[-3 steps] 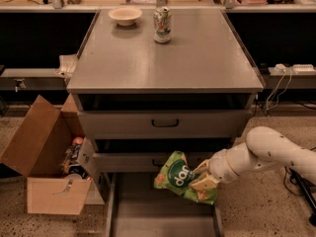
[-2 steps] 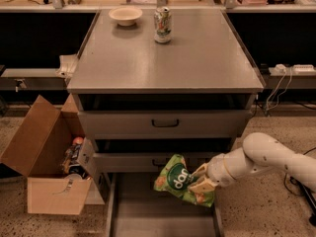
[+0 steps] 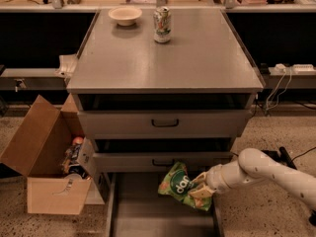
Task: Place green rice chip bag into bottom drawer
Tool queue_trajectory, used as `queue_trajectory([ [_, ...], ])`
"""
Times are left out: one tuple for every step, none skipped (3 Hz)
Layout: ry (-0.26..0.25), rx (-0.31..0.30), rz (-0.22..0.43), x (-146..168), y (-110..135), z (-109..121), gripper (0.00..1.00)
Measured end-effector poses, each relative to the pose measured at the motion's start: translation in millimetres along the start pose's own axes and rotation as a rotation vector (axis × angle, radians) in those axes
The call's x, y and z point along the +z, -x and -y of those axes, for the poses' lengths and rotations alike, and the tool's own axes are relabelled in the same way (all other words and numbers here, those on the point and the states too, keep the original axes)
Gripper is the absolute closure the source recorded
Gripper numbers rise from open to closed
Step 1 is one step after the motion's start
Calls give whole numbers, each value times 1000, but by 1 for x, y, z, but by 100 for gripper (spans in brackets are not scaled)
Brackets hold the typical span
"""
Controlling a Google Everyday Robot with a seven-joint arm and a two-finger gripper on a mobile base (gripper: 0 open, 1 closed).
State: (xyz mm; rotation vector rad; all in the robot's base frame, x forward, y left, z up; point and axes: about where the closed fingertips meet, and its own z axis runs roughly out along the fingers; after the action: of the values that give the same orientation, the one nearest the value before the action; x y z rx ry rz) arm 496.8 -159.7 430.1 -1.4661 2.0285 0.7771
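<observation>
**A:** Bottom drawer (image 3: 148, 215) is pulled right out, so that part's done.

**B:** And the bag (image 3: 177, 184)?

**A:** Up in the air over the drawer, toward its back right corner, just under the middle drawer's front. The gripper (image 3: 201, 192) has it pinched at the lower right edge, fingers closed on the crinkle. The arm (image 3: 256, 169) comes in from the right side of the view.

**B:** So it's picked up and carried over, but not placed?

**A:** That's how I read it. From here the bag doesn't look to be touching the drawer floor. It hangs tilted, logo toward us.

**B:** What's left, then?

**A:** Lower it, let go, and pull the arm clear. I'd bring it inward a touch first. The bag's right end sits close over the drawer's right wall, and it could drape across that wall when it drops.

**B:** The can (image 3: 162, 24) and bowl (image 3: 125, 15) on top?

**A:** Well apart from all this, no part in it.
</observation>
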Motion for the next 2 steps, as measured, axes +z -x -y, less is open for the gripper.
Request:
queue_trajectory([
  [7,53,28,28,-44,21,100],
  [4,110,60,51,-79,38,100],
])
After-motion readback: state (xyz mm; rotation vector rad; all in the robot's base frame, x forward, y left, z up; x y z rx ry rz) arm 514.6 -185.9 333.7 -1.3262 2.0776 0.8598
